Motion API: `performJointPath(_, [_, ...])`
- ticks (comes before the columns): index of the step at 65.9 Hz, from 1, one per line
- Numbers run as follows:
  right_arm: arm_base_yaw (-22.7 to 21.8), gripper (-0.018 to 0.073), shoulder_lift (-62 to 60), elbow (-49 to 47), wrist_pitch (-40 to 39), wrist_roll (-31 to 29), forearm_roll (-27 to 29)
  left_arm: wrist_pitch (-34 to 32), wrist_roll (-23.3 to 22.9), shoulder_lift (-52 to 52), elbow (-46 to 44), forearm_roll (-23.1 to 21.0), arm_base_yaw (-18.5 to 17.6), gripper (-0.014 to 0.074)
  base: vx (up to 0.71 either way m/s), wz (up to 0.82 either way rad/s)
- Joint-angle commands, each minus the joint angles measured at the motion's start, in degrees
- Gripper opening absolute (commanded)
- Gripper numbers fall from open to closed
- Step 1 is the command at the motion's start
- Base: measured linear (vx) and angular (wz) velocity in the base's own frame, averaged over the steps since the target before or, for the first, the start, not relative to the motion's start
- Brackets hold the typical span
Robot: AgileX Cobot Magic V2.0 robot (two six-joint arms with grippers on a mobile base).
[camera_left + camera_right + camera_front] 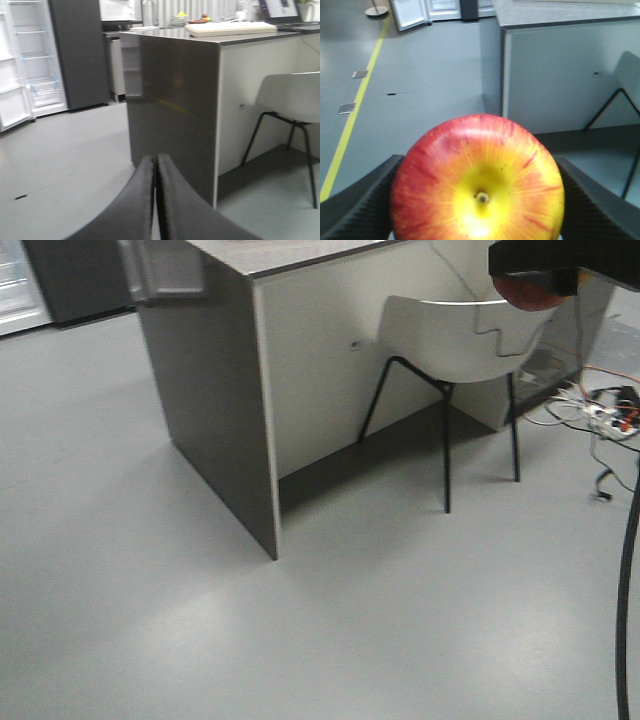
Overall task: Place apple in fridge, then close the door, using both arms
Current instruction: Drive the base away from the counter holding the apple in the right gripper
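Far left in the left wrist view: the fridge (pixel 42 55), open, white inside with shelves and clear bins. Just right of it, a dark grey cabinet (pixel 77 50). Further right, a dark counter (pixel 175 100) with a pale cutting board (pixel 230 28) on top, then a white chair (pixel 295 97) at the right edge. Low in the middle of this view, the left gripper (pixel 155 162): pressed fully together, fingers (pixel 135 205) touching along their inner edges, holding nothing, above grey floor and well apart from the fridge.

In the right wrist view, top left: the door (pixel 409 14), swung open, far behind. Down the left side, a yellow line (pixel 355 115) on the floor. In the centre, filling the lower half: the apple (pixel 477 185), red with a yellow middle, stem end facing the camera, clamped in the right gripper (pixel 477 160) between two dark ribbed pads (pixel 355 205), one on each side. Seen in the front view too, at top right, as a red patch under the dark gripper body, above the chair. Not in the fridge yet.
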Motion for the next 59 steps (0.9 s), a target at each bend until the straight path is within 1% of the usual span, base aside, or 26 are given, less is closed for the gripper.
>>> performJointPath(1, [-0.18, 0.0122, -1.73, -1.82, -3.48, -0.21, 2.2, -4.21, 0.03, -0.33, -1.16, -0.32, -0.33, -0.0006, -0.03, 0.44])
performJointPath(59, [-0.18, 0.0122, -1.73, -1.82, -3.48, -0.21, 2.2, -4.21, 0.03, -0.33, -1.16, -0.32, -0.33, -0.0006, -0.01, 0.37])
